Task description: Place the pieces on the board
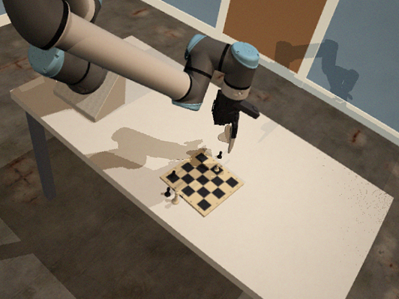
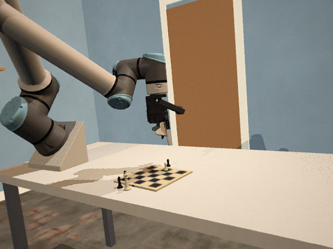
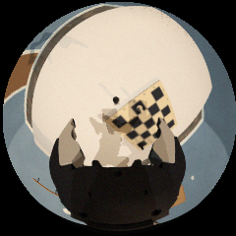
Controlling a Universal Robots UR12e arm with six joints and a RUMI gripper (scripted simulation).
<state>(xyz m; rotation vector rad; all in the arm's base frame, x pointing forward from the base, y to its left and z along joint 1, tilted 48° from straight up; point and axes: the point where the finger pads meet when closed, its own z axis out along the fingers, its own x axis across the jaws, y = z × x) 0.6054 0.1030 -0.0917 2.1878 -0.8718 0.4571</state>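
The small chessboard lies on the white table and also shows in the wrist view. A black piece stands on the table just off the board's far edge; the wrist view shows it too. Another black piece and the white king stand together off the near left edge. I cannot tell which black piece is the pawn and which the bishop. My gripper is open and empty. It points down and hangs well above the table over the far black piece.
On the board stand a white piece near the far edge and a black piece at the left side. The arm's wedge base sits at the table's far left. The table's front edge runs close to the king.
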